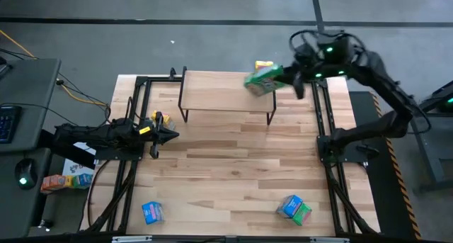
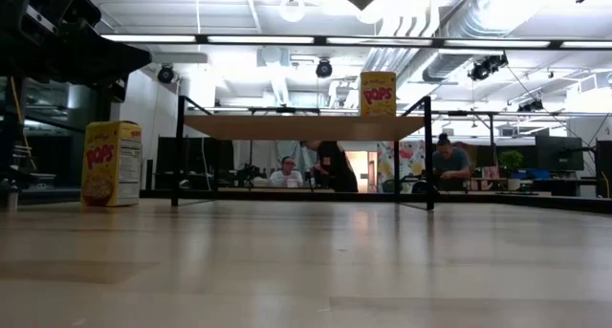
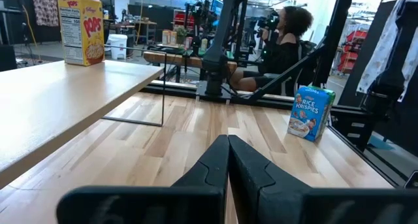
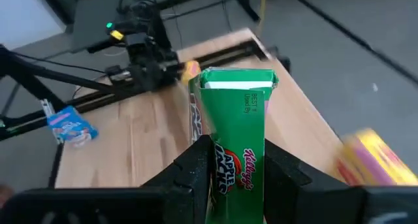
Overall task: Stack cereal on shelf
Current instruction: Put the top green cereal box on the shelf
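Green cardboard fills the right wrist view: the right gripper (image 4: 236,160) has its jaws clamped on a green cereal box (image 4: 238,123), held end-up between the two dark fingers. In the high view that same box (image 1: 262,80) hangs in the upper right of centre, over the right end of the shelf (image 1: 226,92), with the right arm (image 1: 368,73) reaching in from the upper right of the frame. A yellow cereal box (image 1: 264,64) stands just behind it near the shelf's far right corner; in the low view it (image 2: 378,94) stands upright on the shelf board (image 2: 304,126), right of centre. A second yellow box (image 2: 111,164) stands upright on the table (image 2: 306,271) at the left of the low view, near the left gripper (image 1: 167,136), which lies low at the left middle of the high view with its jaws pressed together on nothing. Toward the bottom edge of the high view a blue box (image 1: 152,212) lies alone at lower left, while another blue box (image 1: 289,205) and a second green box (image 1: 303,214) rest touching each other at lower right. The left wrist view shows one blue box (image 3: 311,112) upright at its right. People sit in the room beyond the table (image 2: 450,160).
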Robot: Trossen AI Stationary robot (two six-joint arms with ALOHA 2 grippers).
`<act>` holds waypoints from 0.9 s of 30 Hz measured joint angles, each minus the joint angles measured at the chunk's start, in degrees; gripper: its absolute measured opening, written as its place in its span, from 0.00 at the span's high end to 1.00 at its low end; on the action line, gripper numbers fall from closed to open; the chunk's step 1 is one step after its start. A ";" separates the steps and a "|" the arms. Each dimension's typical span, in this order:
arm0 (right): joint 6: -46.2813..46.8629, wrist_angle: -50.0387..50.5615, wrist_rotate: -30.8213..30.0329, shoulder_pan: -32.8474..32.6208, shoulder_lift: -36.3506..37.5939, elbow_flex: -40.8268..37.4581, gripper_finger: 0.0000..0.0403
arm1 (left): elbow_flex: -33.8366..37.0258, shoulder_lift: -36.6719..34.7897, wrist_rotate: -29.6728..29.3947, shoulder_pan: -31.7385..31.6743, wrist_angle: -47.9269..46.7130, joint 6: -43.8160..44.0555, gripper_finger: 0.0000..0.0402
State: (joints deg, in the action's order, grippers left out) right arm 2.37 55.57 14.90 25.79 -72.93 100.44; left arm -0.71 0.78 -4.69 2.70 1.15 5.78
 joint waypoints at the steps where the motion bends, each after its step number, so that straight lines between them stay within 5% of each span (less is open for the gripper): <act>1: -0.81 -2.01 -1.99 -1.78 -1.45 0.00 0.76 | 0.00 0.02 -0.02 0.00 0.00 0.00 1.00; 11: -9.76 -6.51 -19.65 -7.70 -17.27 0.09 0.76 | 0.01 0.00 -0.01 0.00 0.00 0.00 1.00; 21: -14.60 -0.59 -23.50 -3.30 -21.35 0.09 0.76 | 0.00 0.00 0.00 0.00 -0.02 0.00 1.00; 27: -14.60 0.36 -18.35 -1.12 -21.48 0.76 0.76 | 0.00 0.01 0.00 0.00 0.00 -0.01 1.00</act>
State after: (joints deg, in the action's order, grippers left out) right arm -12.23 55.93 -3.45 24.67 -94.41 101.21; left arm -0.71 0.79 -4.69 2.70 1.15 5.77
